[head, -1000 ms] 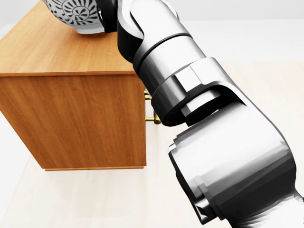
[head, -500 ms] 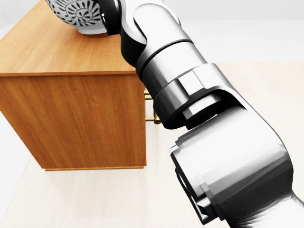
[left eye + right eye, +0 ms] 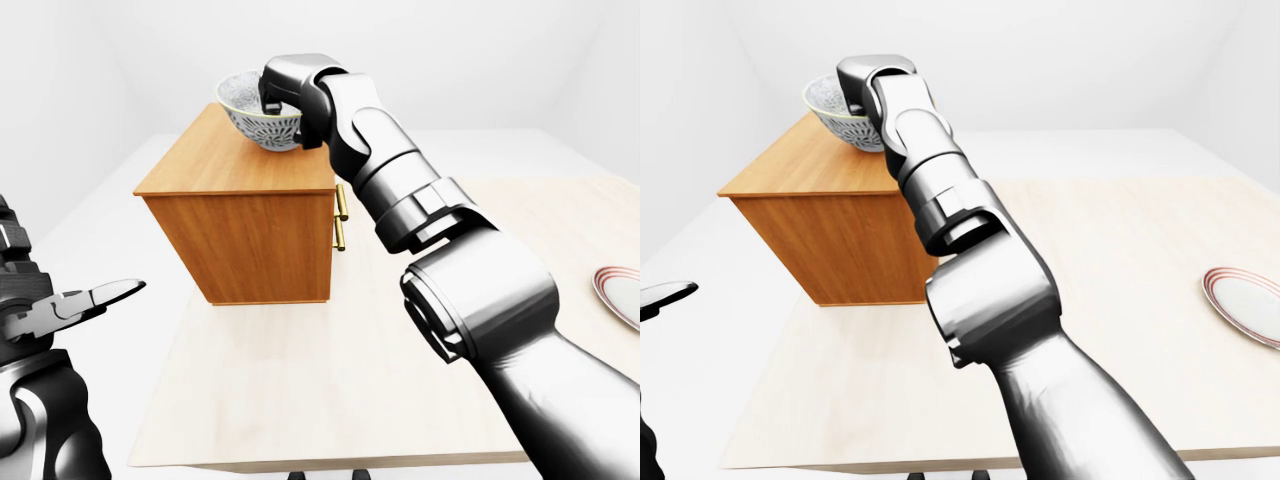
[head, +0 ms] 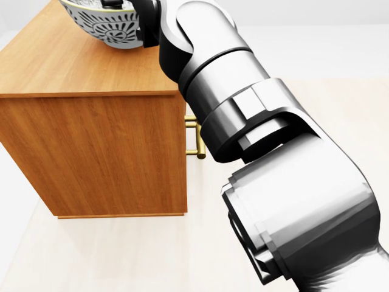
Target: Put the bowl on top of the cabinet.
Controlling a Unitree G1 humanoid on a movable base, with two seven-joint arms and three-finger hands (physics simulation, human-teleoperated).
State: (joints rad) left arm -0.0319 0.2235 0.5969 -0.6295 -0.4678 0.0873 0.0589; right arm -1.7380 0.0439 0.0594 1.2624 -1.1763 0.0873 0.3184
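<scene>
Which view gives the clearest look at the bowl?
Left-eye view: the bowl shows nearly whole, rim to base. Head view crops it at the top edge; right-eye view hides its right part behind the right arm.

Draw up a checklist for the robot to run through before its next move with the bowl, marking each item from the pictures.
1. Bowl above the cabinet top: ok.
2. Right hand fingers grip the rim: ok, one finger inside.
3. Bowl resting flat on the top: cannot tell; it looks tilted in the head view.
4. Bowl well inside the top's right edge: cannot tell; the arm hides it.
5. Left hand clear of the cabinet: ok, open, low at the left-eye view's left.
6. Plate out of the way: ok, at the table edge.
</scene>
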